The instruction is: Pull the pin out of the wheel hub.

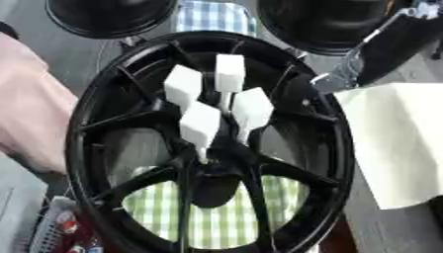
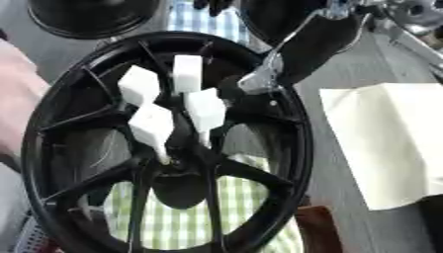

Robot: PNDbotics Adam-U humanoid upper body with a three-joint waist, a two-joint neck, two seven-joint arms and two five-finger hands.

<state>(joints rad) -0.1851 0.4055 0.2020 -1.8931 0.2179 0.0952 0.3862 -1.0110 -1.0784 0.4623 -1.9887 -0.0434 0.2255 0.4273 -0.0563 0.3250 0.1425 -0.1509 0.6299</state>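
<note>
**Four white pins stand in the hub; your right hand is at the upper right rim**

You are looking down on a black wheel hub [image 1: 207, 143] that fills most of the view, lying over a green-and-white checked cloth [image 1: 216, 217] that shows through the gaps between the lower spokes. Four white pins [image 1: 200, 123] stick up from the centre of the hub, clustered close together: one at the upper left, one at the top, one to the right, and one lower and nearer the middle. Each has a broad blocky white head on a narrower stem that goes down into the hub. All four are seated; none of them is lifted clear.

Your right hand [image 2: 259, 79] comes in from the upper right corner, black with silver parts, and its tip sits over the hub's upper right rim, near the pins but apart from them. You cannot tell from these views whether its fingers are spread or curled. Your left hand does not show.

A sheet of white paper [image 1: 398, 143] lies on the grey table [image 1: 389, 232] to the right of the hub. Two more black round objects [image 1: 108, 17] sit at the far edge. A pink sleeve [image 1: 30, 108] shows at the left edge.
</note>
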